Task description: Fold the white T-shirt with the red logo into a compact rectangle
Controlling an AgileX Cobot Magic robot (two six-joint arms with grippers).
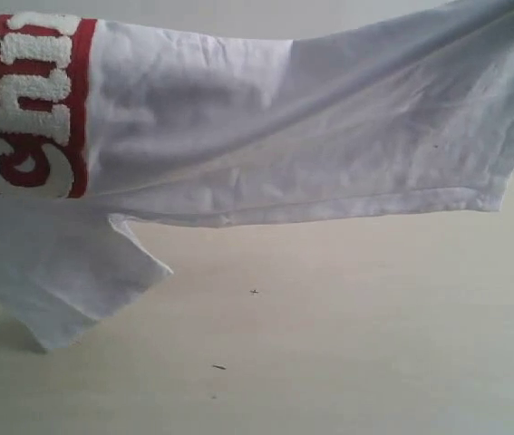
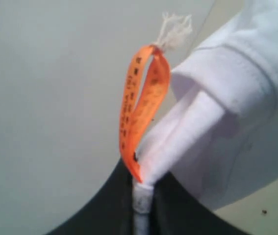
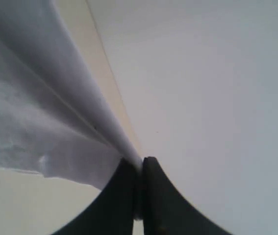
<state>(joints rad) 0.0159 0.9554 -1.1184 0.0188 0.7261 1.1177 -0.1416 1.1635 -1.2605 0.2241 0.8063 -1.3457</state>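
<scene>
We hold the shirt (image 1: 284,136) stretched above the worktop (image 1: 347,344), left tool (image 2: 141,196) and right tool (image 3: 139,171) each clamped on its cloth; we judge folding barely begun, no rectangle yet.

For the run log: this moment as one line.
shirt: held up, spread sideways | left gripper: shut on shirt by tag | right gripper: shut on shirt | logo: visible, left side

A: What colour is the T-shirt (image 1: 329,127)?
B: Plain white. Its logo (image 1: 30,104) is a red band with white puffy letters.
A: And the tag (image 2: 141,117)?
B: Orange, with small dark print. The table (image 1: 347,344) is pale cream with a few dark specks, and the fingers (image 3: 165,205) are black.
</scene>
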